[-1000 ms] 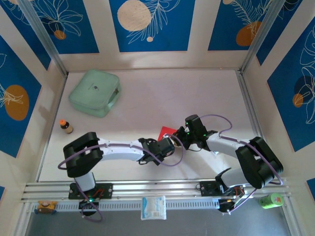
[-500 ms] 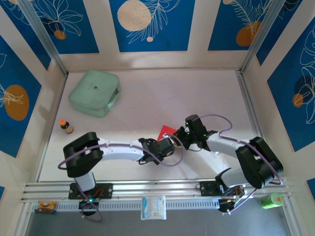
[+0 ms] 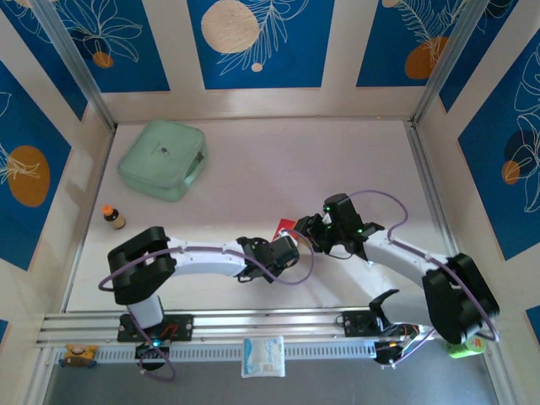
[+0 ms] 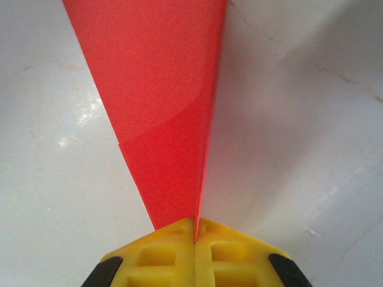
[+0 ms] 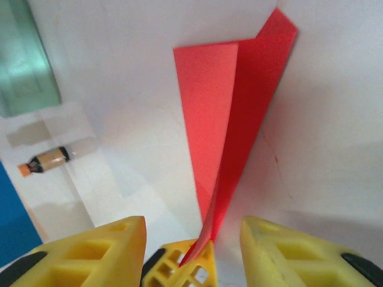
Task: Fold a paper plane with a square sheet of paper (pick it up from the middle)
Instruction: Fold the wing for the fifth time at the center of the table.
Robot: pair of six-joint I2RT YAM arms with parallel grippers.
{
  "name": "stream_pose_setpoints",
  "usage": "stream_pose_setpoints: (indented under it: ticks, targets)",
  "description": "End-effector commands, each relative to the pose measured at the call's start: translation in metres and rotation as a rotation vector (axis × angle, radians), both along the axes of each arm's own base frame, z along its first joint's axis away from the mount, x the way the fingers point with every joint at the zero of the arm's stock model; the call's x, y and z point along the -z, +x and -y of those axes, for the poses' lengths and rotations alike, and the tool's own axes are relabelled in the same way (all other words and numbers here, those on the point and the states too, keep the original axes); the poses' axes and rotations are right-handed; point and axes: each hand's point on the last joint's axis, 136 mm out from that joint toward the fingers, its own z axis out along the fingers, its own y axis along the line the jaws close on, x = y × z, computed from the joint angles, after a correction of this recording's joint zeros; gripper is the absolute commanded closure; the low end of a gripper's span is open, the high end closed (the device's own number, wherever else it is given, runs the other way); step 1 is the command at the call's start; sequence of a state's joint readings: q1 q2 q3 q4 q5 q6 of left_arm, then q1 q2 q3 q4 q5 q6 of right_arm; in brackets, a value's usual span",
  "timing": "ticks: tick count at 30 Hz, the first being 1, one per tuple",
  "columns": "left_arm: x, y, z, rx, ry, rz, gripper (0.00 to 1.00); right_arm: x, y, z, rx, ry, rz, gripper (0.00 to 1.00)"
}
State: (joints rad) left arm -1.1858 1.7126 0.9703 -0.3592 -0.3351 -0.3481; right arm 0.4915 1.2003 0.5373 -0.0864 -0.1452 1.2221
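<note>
My left gripper (image 4: 195, 230) has its yellow fingers pressed flat together at the bottom of the left wrist view, pinching the narrow tip of the paper plane (image 4: 161, 101). From there the red paper widens like a wedge toward the top of the frame, with a darker inner layer showing just above the grip. My right gripper (image 5: 192, 227) stands spread, one yellow finger at the lower left and one at the lower right of the right wrist view. The plane's point and the left gripper's fingertips (image 5: 179, 266) sit in the gap between them, and I see neither right finger touching the paper. Past that gap the paper plane (image 5: 230, 113) rises toward the upper right as two long flaps meeting along a centre crease, the left flap lighter and the right one darker. From overhead, the left gripper (image 3: 285, 251) and right gripper (image 3: 305, 229) meet just right of the middle of the white table (image 3: 253, 169), with a bit of the red paper plane (image 3: 285, 226) showing beside them. Well apart, a mint-green case (image 3: 162, 159) sits at the upper left, a small bottle (image 3: 112, 217) below it near the left edge, and a white packet (image 3: 263, 356) on the rail at the bottom.
</note>
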Motion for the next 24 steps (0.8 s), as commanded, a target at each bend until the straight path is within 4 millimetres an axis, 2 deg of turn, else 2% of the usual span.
stream_pose_setpoints:
  ticks: [1,6,10,17,24]
  targets:
    - [-0.008,-0.005,0.01,-0.022,-0.135,-0.079,1.0,-0.011,-0.002,0.019,0.007,-0.063,0.035,0.49]
    - [-0.007,-0.008,0.017,-0.027,-0.267,-0.189,1.0,-0.019,-0.008,0.035,0.031,-0.063,0.058,0.48]
    - [-0.004,-0.011,0.022,-0.022,-0.36,-0.28,1.0,-0.016,-0.013,0.039,0.042,-0.048,0.052,0.48]
    - [0.0,-0.014,0.029,-0.019,-0.446,-0.387,1.0,-0.011,-0.017,0.037,0.035,-0.028,0.042,0.48]
    - [0.005,-0.014,0.032,-0.035,-0.507,-0.465,1.0,-0.012,-0.019,0.025,-0.024,0.021,0.076,0.5]
